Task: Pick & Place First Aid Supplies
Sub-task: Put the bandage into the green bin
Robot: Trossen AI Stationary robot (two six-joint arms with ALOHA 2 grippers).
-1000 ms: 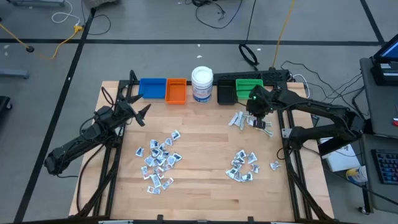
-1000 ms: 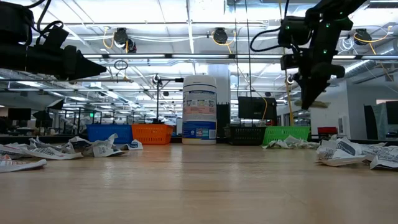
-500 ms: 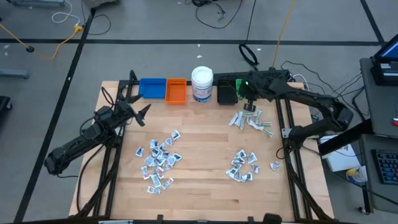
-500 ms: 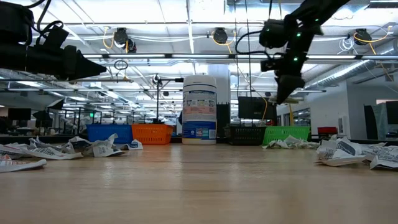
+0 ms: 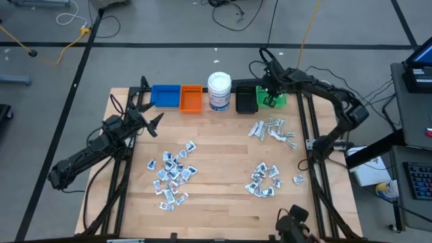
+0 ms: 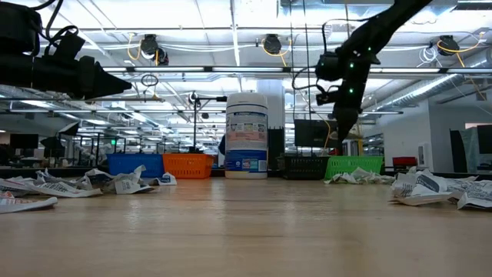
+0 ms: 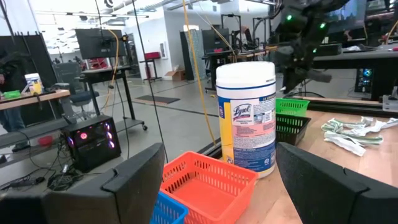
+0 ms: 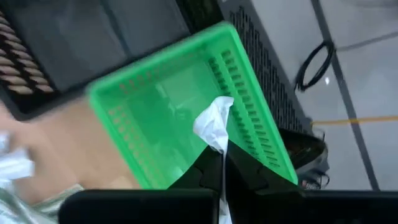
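The first aid supplies are small crumpled white and silvery packets lying flat on the table in three piles: left (image 5: 172, 174), right (image 5: 264, 179) and far right (image 5: 273, 130). My right gripper (image 5: 270, 86) hangs over the green bin (image 5: 279, 100) at the far edge, shut on one white packet (image 8: 213, 121). In the right wrist view the green bin (image 8: 155, 106) lies right below that packet. My left gripper (image 5: 155, 121) waits open above the table's left side, touching nothing. My right gripper pinches the white packet between its two fingertips (image 8: 239, 163), by the packet's lower end (image 8: 219, 142). The fingers point down from above. The packet is lifted clear and sticks out past the fingertips over the green bin's inside.
Along the far edge stand a blue bin (image 5: 165, 96), an orange bin (image 5: 191, 98), a white jar with a blue label (image 5: 219, 91) and a black bin (image 5: 246, 101), next to the green one. Bare wood lies between the piles in the table's middle.
My right gripper has carried the packet from above the far right pile toward the far edge and a little left, ending over the green bin. It has stayed shut on the packet throughout.
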